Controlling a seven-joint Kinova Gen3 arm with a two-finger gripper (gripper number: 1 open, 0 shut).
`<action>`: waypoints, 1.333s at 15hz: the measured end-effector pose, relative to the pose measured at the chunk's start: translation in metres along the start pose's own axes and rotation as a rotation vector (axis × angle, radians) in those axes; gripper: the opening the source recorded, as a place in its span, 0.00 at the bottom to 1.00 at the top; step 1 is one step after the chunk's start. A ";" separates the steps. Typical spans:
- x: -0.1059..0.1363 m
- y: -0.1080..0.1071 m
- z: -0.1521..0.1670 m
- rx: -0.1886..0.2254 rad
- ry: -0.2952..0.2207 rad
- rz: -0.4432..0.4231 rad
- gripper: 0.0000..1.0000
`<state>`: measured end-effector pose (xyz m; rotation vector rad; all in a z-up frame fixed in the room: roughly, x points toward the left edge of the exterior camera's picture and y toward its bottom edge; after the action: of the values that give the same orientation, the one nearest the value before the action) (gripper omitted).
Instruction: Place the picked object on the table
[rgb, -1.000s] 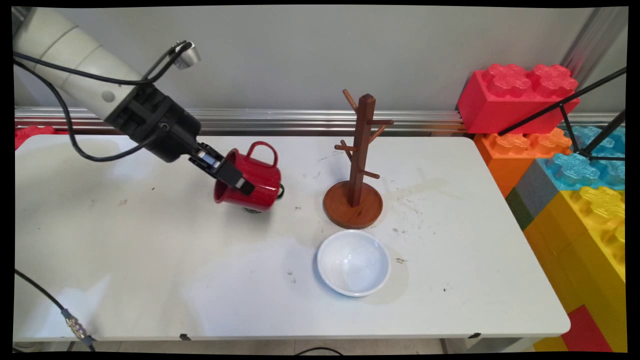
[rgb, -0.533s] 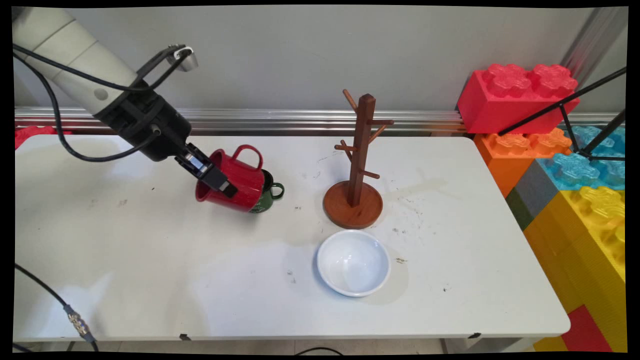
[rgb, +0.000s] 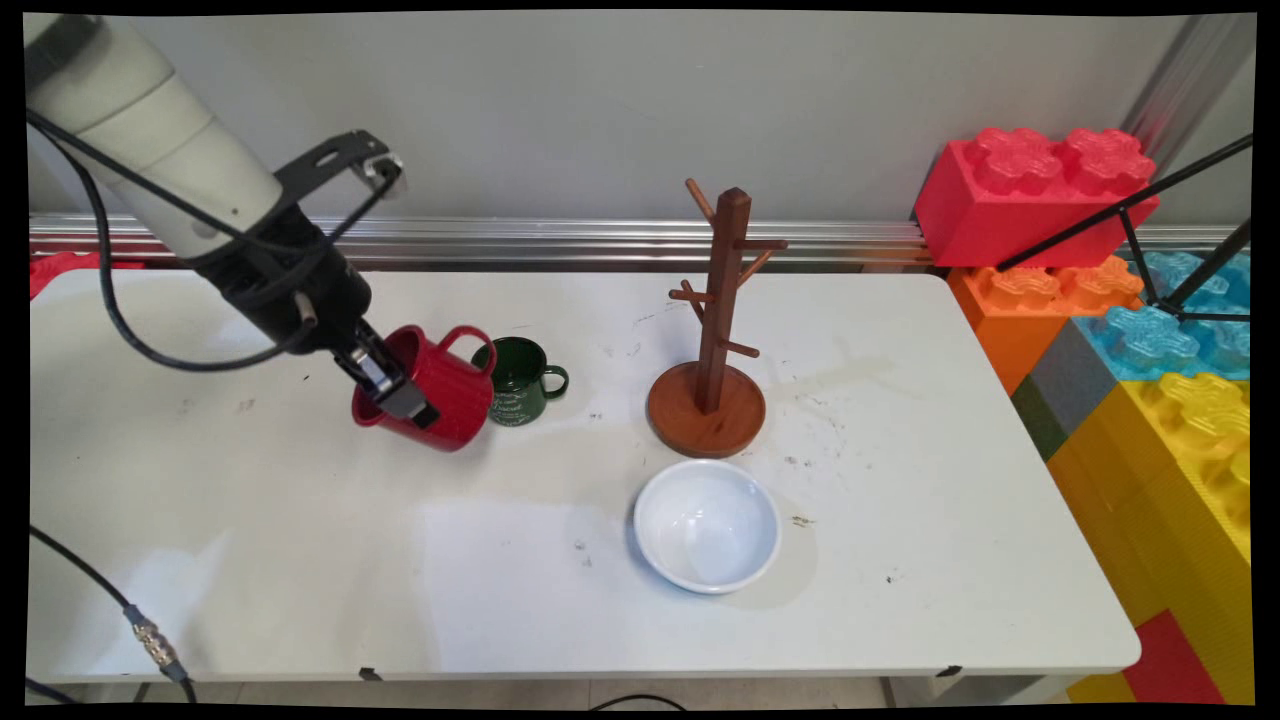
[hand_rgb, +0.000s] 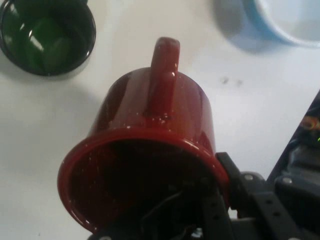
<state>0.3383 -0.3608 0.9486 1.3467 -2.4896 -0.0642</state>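
Red mug (rgb: 435, 390), held tilted above the left half of the table (rgb: 300, 560): its mouth faces up and left toward the arm, its base points right, and its handle (rgb: 462, 338) rides on the upper side. The long axis of the mug therefore runs roughly in line with the gripper (rgb: 392, 385), not across it. The gripper is clamped on the mug's rim, one finger inside the mouth and the other outside on the wall; in the hand view the rim (hand_rgb: 145, 137) fills the lower half of the picture and the handle (hand_rgb: 164, 75) points away from the hand. The mug's lower edge does not touch the table. Green mug (rgb: 517, 380), upright, just beside the red mug on its right; the two look close but apart. Wooden mug tree (rgb: 715, 330), upright, farther right and well apart from the hand. White bowl (rgb: 707, 525), in front of the tree, toward the near edge.
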 end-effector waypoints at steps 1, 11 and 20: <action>-0.001 0.002 0.003 0.009 -0.012 0.010 0.00; 0.005 0.015 0.045 0.088 -0.083 0.146 0.00; 0.011 0.027 0.079 0.160 -0.166 0.229 0.00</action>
<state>0.2877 -0.3635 0.8808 1.1460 -2.8250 0.0793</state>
